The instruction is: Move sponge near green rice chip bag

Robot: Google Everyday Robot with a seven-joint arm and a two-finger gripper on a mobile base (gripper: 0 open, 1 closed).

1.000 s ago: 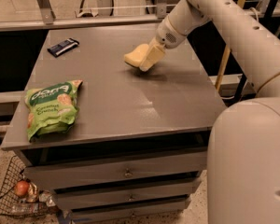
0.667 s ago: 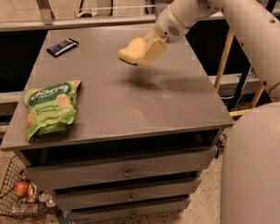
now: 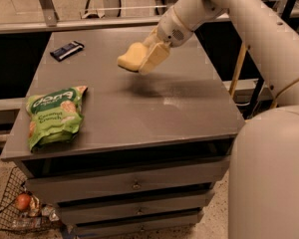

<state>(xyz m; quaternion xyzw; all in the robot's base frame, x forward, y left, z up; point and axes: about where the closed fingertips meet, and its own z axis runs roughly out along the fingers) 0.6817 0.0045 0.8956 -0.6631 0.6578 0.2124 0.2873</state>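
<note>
The pale yellow sponge (image 3: 130, 57) hangs in the air above the middle of the grey cabinet top (image 3: 154, 113), held by my gripper (image 3: 145, 57), which is shut on its right side. The arm reaches in from the upper right. A shadow lies on the top below the sponge. The green rice chip bag (image 3: 53, 115) lies flat at the front left corner of the top, well to the left of and nearer than the sponge.
A small dark blue wrapped bar (image 3: 67, 50) lies at the back left of the top. Drawers run down the cabinet front (image 3: 134, 185). A wire basket (image 3: 20, 208) with small items stands on the floor at the lower left. My white body fills the right side.
My gripper has carried the sponge leftward and a little toward the front, lifted clear of the top. The bag and the bar have not moved.
</note>
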